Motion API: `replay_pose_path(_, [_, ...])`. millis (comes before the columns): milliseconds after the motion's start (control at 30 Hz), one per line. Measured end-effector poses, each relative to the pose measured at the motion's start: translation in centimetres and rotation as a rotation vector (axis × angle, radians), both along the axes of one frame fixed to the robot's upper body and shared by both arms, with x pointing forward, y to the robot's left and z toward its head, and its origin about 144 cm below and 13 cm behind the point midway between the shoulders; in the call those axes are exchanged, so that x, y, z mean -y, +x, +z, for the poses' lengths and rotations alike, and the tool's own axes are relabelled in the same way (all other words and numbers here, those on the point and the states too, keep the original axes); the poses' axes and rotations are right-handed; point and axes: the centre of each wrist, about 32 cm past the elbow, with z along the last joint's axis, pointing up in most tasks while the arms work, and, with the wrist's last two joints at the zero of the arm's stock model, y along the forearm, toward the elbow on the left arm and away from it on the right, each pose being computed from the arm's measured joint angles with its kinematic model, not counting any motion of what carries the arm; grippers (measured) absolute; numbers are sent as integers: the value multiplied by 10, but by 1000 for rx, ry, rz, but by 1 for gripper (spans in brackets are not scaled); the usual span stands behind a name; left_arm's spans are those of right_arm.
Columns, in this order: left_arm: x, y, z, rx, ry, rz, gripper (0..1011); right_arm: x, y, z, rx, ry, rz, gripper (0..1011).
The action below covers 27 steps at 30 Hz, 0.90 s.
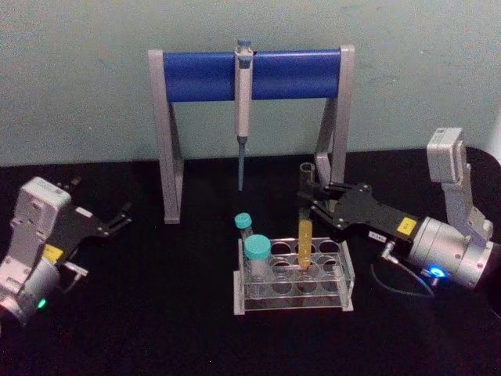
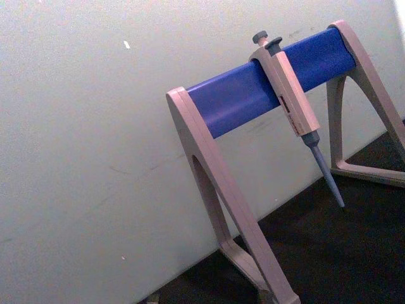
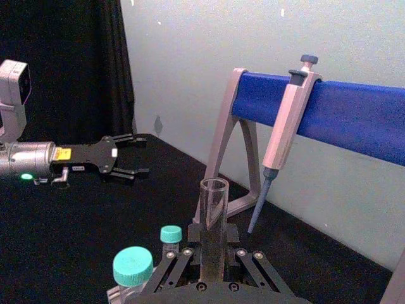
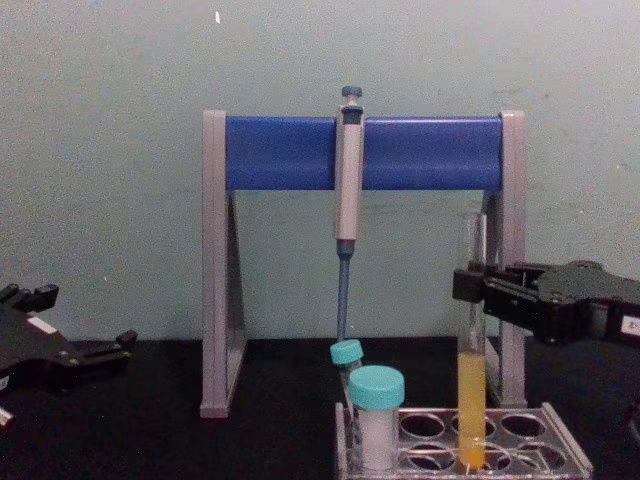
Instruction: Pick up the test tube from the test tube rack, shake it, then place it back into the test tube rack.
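**A:** Where's the tube?

**B:** Tube [image 1: 304, 235] is held upright at the rack [image 1: 258, 301], at a hole near the middle; can't tell which row. Yellow liq. fills the lower part. From the chest view its round bottom is only at the rack's top holes, so I'd say it's being put back.

**A:** R claw?

**B:** R claw [image 1: 308, 197] reaches in level from the right, fingers closed on the bare glass above the liq. and below the open mouth. Prob. gripped that high so the fingers clear the rack top. It also keeps them away from the capped tubes [image 1: 256, 251] at the rack's left end.

**A:** Why from the side?

**B:** The stand [image 1: 203, 77] is right behind, w/ a pipette [image 1: 243, 117] hanging from its bar. A side reach keeps the arm out from under that bar, and the tube is held vertical, which matters w/ no cap.

**A:** L claw?

**B:** L claw [image 1: 123, 218] is parked far left over the black table [image 1: 156, 329], fingers spread, holding nothing. It's well apart from the rack, so out of the way.

**A:** What step, then?

**B:** My guess: the grasp is made and lowering it back in is next. It needs to go straight down into the hole, since a tilt could jam glass against plastic. Lower gently, or the liq. could slosh out the top.
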Motion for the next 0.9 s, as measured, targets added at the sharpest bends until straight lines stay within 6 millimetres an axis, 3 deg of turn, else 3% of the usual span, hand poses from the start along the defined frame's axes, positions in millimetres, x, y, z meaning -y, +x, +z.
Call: replay_pose_path(900, [0, 0, 0, 0, 0, 0, 1001, 0, 5, -14, -50, -24, 2, 218])
